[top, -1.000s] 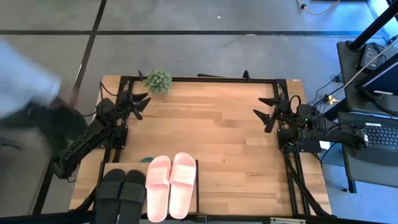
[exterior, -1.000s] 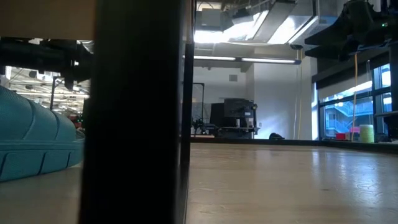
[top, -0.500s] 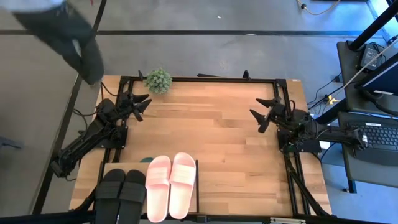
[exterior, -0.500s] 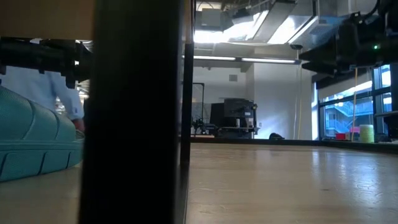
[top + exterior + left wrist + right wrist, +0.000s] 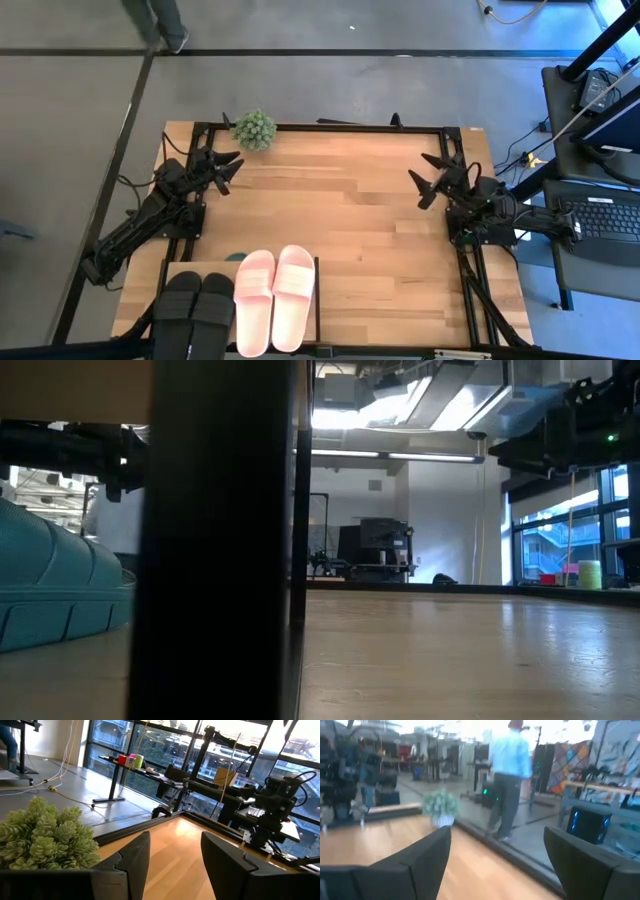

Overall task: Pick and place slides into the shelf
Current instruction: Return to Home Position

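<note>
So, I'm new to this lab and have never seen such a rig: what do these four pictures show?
It is a robot with two dark arms at a wooden table. One picture looks straight down, one looks level across the tabletop, and two come from wrist cameras, looking past each arm's own fingers. The left claw and right claw are open near the table's side edges, holding nothing. On the low shelf lie black slides and pink slides; the level view shows a green slide beneath it. A small plant sits at the far edge.
</note>
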`<state>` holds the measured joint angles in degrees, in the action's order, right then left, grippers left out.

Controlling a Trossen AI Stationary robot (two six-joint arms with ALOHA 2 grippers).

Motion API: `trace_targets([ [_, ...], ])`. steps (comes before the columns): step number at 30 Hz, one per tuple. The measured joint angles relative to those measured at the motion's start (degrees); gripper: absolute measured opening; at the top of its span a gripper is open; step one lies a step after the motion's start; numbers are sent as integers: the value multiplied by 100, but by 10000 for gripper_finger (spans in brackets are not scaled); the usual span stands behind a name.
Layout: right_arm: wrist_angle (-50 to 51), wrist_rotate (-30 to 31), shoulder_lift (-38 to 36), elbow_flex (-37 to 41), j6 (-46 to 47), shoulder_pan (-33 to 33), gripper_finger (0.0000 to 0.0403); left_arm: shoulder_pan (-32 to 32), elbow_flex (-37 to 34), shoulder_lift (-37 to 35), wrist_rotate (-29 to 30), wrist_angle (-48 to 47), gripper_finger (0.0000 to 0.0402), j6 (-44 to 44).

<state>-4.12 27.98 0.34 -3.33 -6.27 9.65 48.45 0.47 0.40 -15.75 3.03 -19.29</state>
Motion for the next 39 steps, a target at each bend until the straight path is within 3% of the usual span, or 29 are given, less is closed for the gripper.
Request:
trace_targets([
  [10,968,-253,-12,0,207,0,317,0,0,0,0,2,168,0],
  [19,962,-260,24,0,1057,0,317,0,0,0,2,2,168,0],
  [39,969,-241,81,-7,1031,-228,317,2,0,-2,9,2,168,2],
])
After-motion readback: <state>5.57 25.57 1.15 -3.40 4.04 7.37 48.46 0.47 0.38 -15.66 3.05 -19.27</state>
